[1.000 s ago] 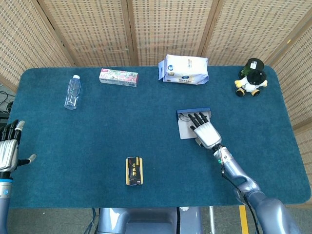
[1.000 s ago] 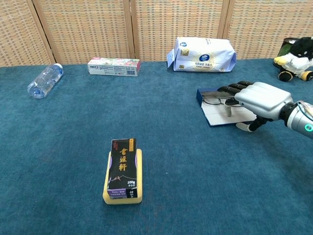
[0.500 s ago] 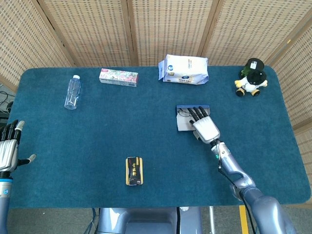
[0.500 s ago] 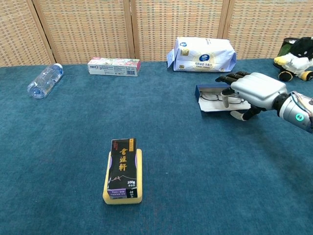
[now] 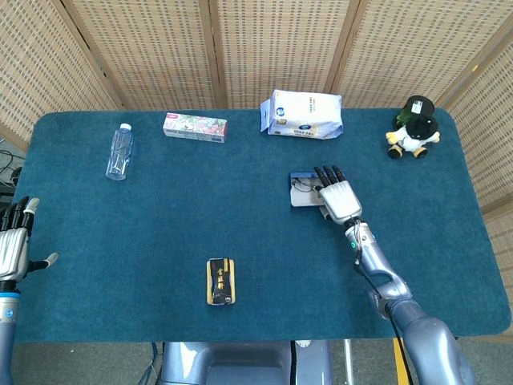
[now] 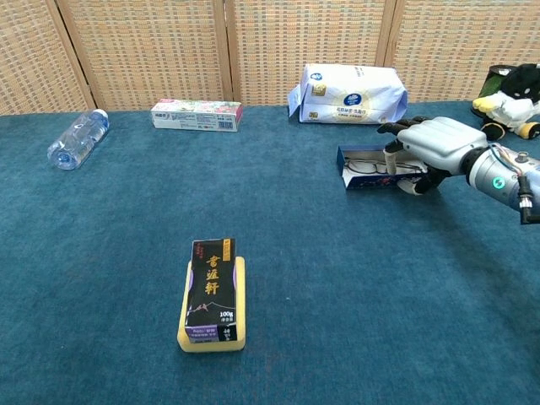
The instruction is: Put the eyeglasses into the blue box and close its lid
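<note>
Over the last second the right hand (image 6: 426, 145) has slid toward twelve o'clock over the blue box (image 6: 364, 165), and the pale flap that lay flat on the near side no longer shows spread out; it seems to have been lifted under the palm. One pair of eyeglasses (image 6: 364, 165) lies inside the box, dark rims showing at its nine o'clock end in the chest view. From the head view the blue box (image 5: 303, 189) sits at about two o'clock from the table's middle, with the right hand (image 5: 337, 196) covering its three o'clock half, fingers stretched toward twelve o'clock. Whether those fingers pinch the lid or only press on it I cannot tell.

My judgement: the glasses are already in, and the step in hand is closing the lid. The next move calls for carrying the flap fully over the opening and pressing it down without shoving the light box along the cloth.

The left hand (image 5: 14, 245) hangs at nine o'clock off the table edge, fingers apart, holding nothing.

Around the box, one of each: tissue pack (image 5: 302, 114), toothpaste carton (image 5: 195, 127), water bottle (image 5: 119, 150), plush toy (image 5: 414, 127), and a dark packet (image 5: 220, 281) at six o'clock
</note>
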Controlling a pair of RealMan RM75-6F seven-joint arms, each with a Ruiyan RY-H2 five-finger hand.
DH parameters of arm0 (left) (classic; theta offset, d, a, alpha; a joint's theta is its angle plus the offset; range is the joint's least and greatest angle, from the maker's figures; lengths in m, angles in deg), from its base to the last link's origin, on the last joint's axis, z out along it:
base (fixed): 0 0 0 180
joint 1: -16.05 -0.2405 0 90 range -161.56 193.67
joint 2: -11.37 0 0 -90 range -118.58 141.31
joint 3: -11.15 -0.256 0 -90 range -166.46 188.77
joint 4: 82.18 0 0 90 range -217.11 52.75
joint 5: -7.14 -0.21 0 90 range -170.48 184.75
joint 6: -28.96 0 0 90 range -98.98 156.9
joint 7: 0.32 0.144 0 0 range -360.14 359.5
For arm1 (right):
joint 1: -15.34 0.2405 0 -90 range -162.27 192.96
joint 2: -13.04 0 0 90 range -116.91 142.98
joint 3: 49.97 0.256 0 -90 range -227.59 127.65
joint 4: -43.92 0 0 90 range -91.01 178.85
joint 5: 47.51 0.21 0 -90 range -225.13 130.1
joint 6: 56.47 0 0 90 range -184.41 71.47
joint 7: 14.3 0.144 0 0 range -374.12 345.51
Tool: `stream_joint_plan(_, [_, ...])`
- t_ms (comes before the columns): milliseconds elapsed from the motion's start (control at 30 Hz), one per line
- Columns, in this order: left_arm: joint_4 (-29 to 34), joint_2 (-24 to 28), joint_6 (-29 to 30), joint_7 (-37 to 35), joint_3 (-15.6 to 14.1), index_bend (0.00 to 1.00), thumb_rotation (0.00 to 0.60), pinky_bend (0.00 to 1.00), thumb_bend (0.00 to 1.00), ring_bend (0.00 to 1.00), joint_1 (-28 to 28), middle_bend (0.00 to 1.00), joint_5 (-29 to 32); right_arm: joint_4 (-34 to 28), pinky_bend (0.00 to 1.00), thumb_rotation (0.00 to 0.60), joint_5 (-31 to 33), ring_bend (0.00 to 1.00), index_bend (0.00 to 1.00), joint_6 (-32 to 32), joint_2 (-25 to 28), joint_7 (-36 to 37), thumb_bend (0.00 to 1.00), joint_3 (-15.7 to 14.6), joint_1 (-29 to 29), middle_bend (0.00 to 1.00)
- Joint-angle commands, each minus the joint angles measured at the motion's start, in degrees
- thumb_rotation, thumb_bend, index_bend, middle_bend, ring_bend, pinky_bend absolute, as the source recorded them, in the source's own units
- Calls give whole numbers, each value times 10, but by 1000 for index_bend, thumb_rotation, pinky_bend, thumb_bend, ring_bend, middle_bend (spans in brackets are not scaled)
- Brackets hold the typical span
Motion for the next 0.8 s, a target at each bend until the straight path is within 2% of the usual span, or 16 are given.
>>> stream_joint_plan(33, [0,0,-1,0,0,0,600,0,0,0,1,0,1,5,60,600,-2,0,565,-2,-1,2,505,-4,-1,74])
stream_joint_plan(133, [0,-1,-1,1,0,0,600,0,0,0,1,0,2,8,60,600,-6,0,616,0,-1,6,563,-9,-4,87])
stream_joint_plan(500, [2,-1,2,2,-2,0,600,0,0,0,1,0,-4,-20,60,600,-30,0,680,59,20,25,606,-32,-26,119])
stream_joint_plan(800, [5,1,6,-2,-4,0,600,0,0,0,-1,0,-10,-97,60,600,-58,0,684,113,68,28,607,-55,-46,126])
